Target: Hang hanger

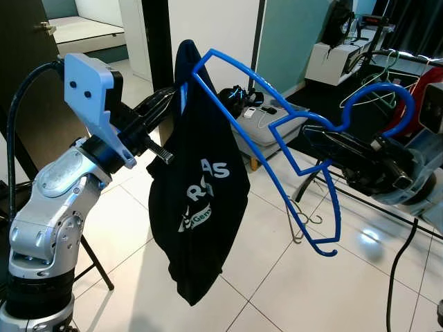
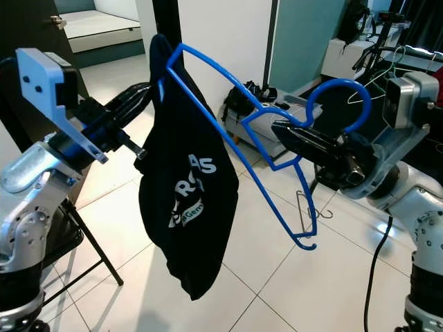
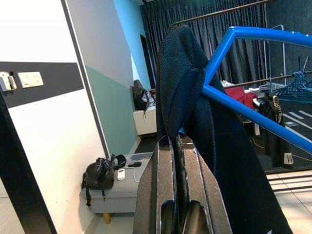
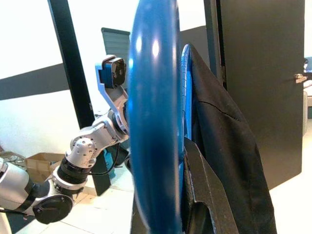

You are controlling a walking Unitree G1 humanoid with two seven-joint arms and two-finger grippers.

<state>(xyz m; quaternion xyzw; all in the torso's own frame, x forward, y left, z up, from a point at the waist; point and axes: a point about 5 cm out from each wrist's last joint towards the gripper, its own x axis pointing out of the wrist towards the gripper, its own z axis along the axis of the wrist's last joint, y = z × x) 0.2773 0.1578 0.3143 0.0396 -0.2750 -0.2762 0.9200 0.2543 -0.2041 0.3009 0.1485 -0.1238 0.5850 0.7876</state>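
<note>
Hanger, bright blue plastic, is hanging in the air between the two arms, tilted so that one shoulder end is pointing up toward the left arm and the other is dipping down toward the tiled floor. A black T-shirt with white lettering is draping from the raised end and hanging well clear of the floor.

The right tool is reaching across from the right side and closing its fingers on the hanger's neck, just below the curved hook; in the right wrist view the blue hook is standing directly against those fingers.

The left tool is pressing its two long black fingers narrowly together on the shirt's fabric at the hanger's upper corner, where the blue bar is meeting the cloth.

Behind the hanger, a low grey bench is standing against the wall, carrying a black bag and a few small items beside it. Further back on the right, a clothes rail is carrying other hangers and a red garment. A dark door is showing behind the shirt in the right wrist view.
</note>
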